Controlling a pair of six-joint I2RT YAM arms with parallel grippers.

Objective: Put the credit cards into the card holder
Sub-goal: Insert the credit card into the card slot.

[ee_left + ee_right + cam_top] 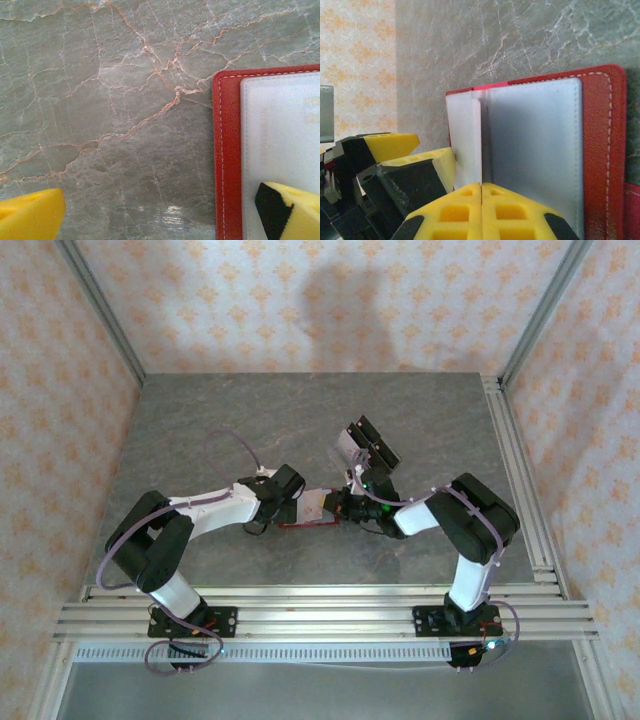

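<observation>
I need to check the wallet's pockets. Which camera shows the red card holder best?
Right wrist: the card holder lies open, with its pale pockets and stitched red rim close up. Left wrist catches one corner; top external shows a red sliver between the arms.

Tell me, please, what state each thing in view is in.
Card holder: open, flat on table.
Credit card: on edge, pinched at the holder's pocket.
Left gripper: open, straddling the holder's edge.
Right gripper: shut on the credit card.

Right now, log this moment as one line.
left gripper: open, straddling card holder edge | right gripper: shut on credit card
</observation>
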